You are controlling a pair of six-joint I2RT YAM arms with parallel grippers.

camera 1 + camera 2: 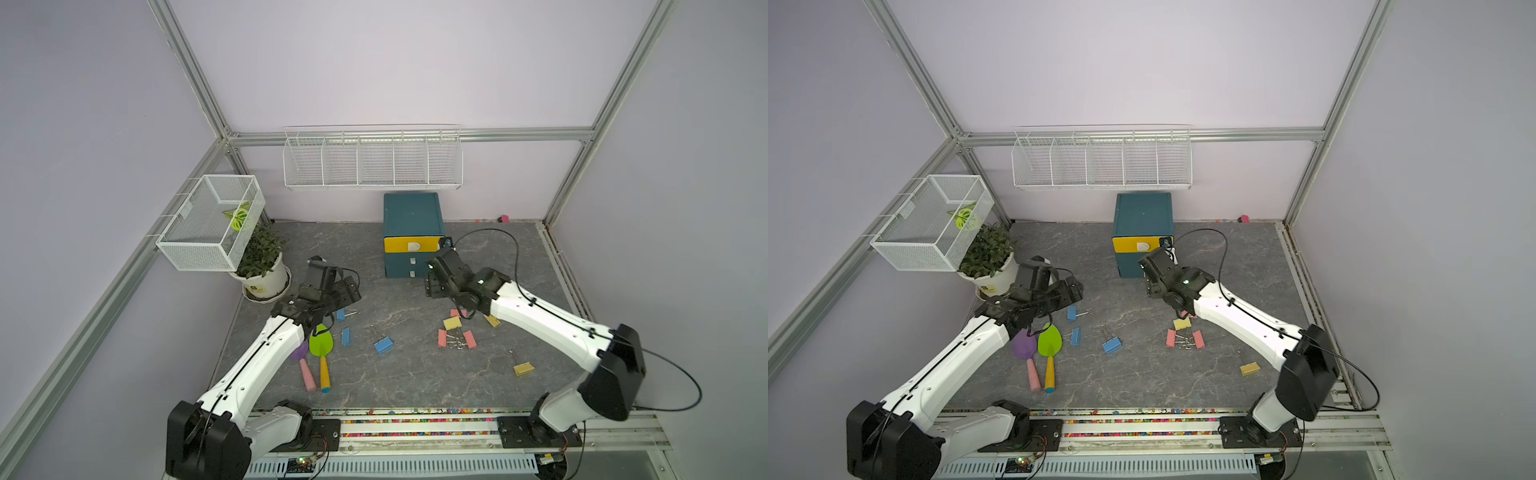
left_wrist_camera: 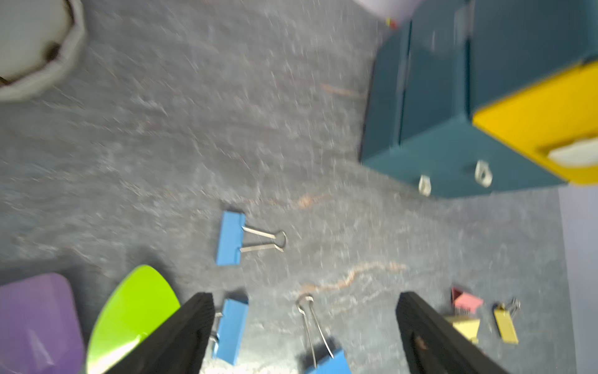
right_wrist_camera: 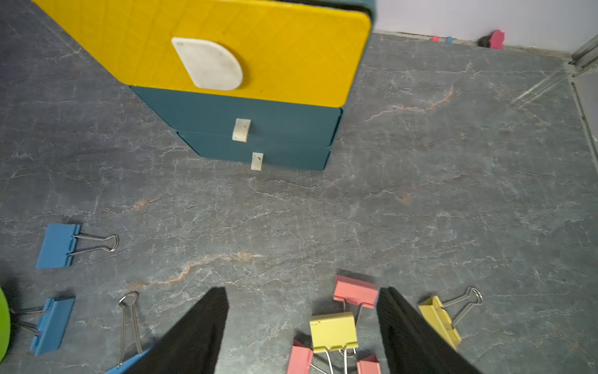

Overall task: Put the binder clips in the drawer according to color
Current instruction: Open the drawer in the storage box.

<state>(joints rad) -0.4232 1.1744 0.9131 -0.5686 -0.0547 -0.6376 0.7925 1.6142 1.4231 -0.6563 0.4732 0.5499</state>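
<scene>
Nine binder clips (image 1: 383,345) lie loose on the grey tabletop (image 1: 407,386); none is in the drawer (image 1: 411,216). Sorting looks not yet begun: all nine are left to do.

The drawer stands at the back of the tabletop, near the wall. Its yellow top front (image 3: 259,48) and both teal fronts below appear shut, so one likely has to be pulled open before any clip goes in.

Three blue clips (image 1: 345,336) lie on the left arm's side. Three pink clips (image 1: 442,338) and two yellow clips (image 1: 452,323) bunch together by the right forearm. A lone yellow clip (image 1: 523,368) lies apart, nearer the front edge.

The left fingers (image 2: 181,336) are spread wide and empty, raised over the blue clips. The right fingers (image 3: 194,330) are also spread and hold nothing, hanging above the pink-and-yellow bunch and facing the drawer.

Around:
- Two toy trowels (image 1: 322,345) lie just beside the blue clips.
- A potted plant (image 1: 262,266) sits in the left back corner under a mesh basket (image 1: 208,249).
- A long wire rack (image 1: 372,166) hangs on the back wall above the drawer.
- A small pink object (image 1: 503,218) lies by the back wall.

In the way:
- The green trowel blade crowds the nearest blue clip.
- The wire handles in the pink-and-yellow bunch cross, so lifting one may drag a neighbour.
</scene>
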